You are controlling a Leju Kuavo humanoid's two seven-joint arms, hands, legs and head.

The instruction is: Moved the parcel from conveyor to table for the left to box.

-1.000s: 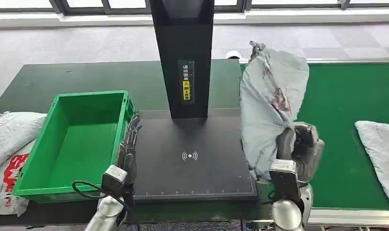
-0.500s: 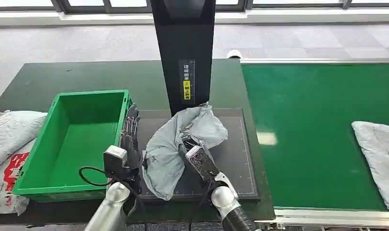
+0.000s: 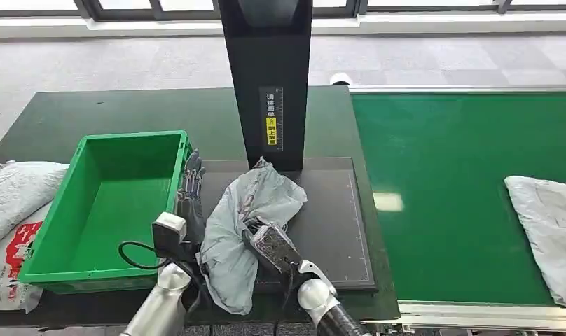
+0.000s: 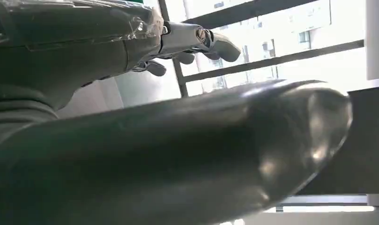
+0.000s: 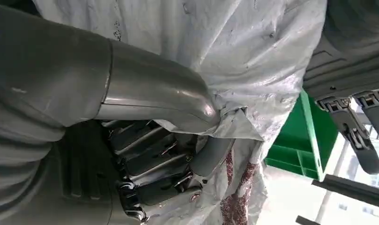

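The grey parcel (image 3: 249, 224) is off the conveyor (image 3: 462, 196) and lies crumpled on the black scanning pad (image 3: 333, 224), draping over its front-left edge. The right hand (image 3: 270, 245) grips it; in the right wrist view the fingers (image 5: 150, 164) are dug into the plastic. Releasing and boxing remain. The left hand (image 3: 189, 192) waits, fingers apparently straight and empty, between parcel and green bin (image 3: 119, 203). Another parcel (image 3: 546, 231) sits near the conveyor's right edge.

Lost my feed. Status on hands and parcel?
Right hand grips the grey parcel over the black pad. Left hand open beside the green box. The parcel is between them.
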